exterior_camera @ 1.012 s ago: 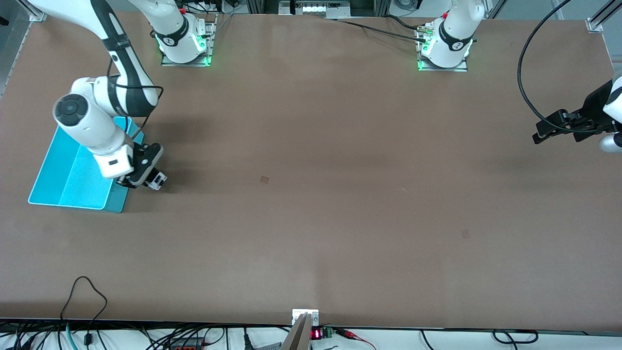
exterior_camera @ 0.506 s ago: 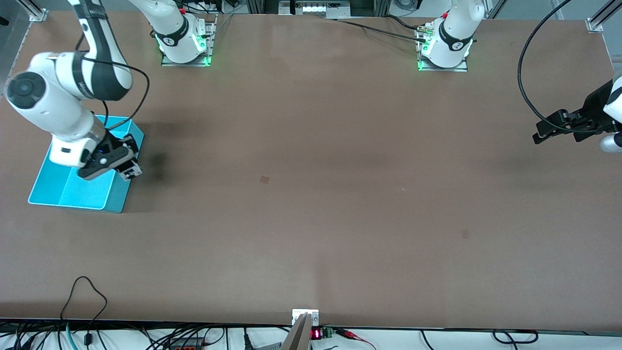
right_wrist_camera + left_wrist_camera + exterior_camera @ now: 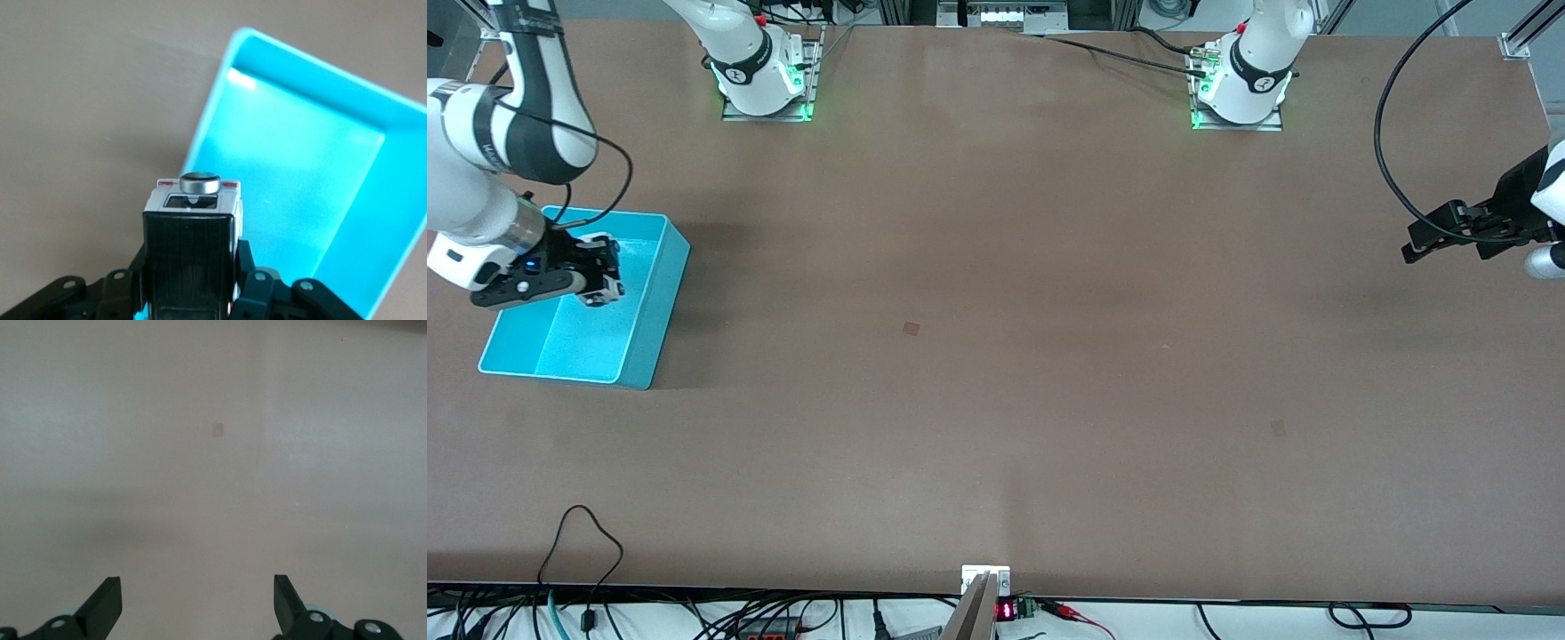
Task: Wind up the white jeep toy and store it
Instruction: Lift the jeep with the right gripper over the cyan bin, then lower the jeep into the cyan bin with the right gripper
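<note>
white jeep toy [image 3: 192, 248]: clamped in right gripper [image 3: 596, 280], over turquoise bin [image 3: 645, 342]
step: storing
next: lower, release
left gripper [image 3: 197, 607]: wide, waiting

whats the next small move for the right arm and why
Probably lower a little, then open. The right gripper is shut on the white jeep toy above the turquoise bin, whose floor shows bare below it. The left gripper waits open over the table's other end.
</note>
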`<move>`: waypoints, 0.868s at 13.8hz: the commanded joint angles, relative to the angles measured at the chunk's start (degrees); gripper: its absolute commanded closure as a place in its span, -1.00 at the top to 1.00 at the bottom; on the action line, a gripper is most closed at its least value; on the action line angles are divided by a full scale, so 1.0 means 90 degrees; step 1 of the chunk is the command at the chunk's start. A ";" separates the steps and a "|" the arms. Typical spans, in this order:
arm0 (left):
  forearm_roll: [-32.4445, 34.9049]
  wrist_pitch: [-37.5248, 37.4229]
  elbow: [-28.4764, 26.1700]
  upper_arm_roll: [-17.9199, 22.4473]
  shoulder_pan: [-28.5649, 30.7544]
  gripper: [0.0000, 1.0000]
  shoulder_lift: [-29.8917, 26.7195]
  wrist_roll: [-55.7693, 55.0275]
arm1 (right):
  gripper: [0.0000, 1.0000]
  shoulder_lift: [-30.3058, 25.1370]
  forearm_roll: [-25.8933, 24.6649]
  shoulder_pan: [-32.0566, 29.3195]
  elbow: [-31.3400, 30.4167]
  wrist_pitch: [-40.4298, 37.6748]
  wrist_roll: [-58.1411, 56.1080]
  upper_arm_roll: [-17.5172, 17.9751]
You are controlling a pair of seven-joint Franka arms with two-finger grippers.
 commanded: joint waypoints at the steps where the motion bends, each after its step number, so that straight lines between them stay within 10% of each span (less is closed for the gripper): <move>1: -0.0020 -0.0003 -0.0091 -0.0014 0.0020 1.00 -0.0139 0.0138 | -0.98 0.0224 -0.0004 0.0175 0.0003 0.0182 0.0152 -0.0513; 12: -0.0019 0.0075 -0.0091 -0.0033 0.0010 1.00 -0.0130 0.0147 | -0.98 0.1250 0.0289 0.0049 -0.0104 0.1305 0.0035 -0.0759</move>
